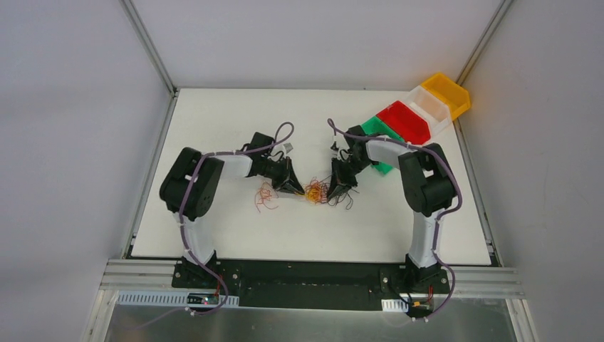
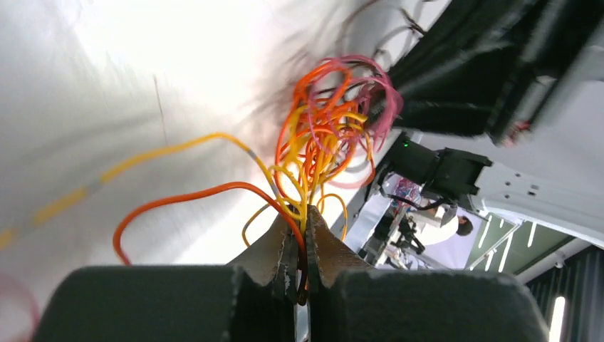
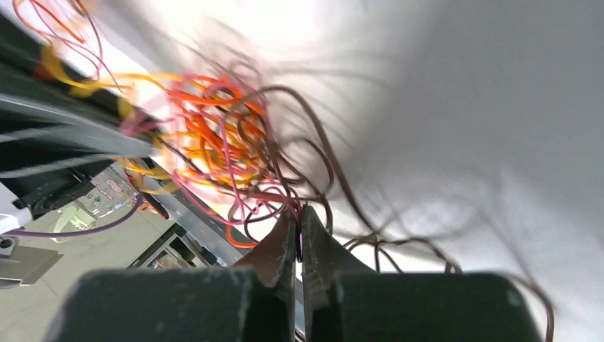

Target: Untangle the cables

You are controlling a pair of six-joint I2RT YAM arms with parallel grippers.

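Note:
The cables (image 1: 315, 192) are a small tangle of thin orange, yellow, pink-red and dark brown wires on the white table between my two grippers. My left gripper (image 1: 295, 188) is shut on orange and yellow strands at the tangle's left side; in the left wrist view (image 2: 303, 226) the strands run between the closed fingertips up into the knot (image 2: 324, 135). My right gripper (image 1: 341, 187) is shut on pink and dark brown strands at the right side, seen between the closed tips in the right wrist view (image 3: 298, 217), with the knot (image 3: 214, 142) beyond.
A loose red wire (image 1: 266, 198) lies on the table left of the tangle. Dark wire ends (image 1: 349, 201) trail under the right gripper. Green (image 1: 377, 132), red (image 1: 403, 121), clear (image 1: 430, 107) and yellow (image 1: 447, 92) bins stand in a row at the back right corner.

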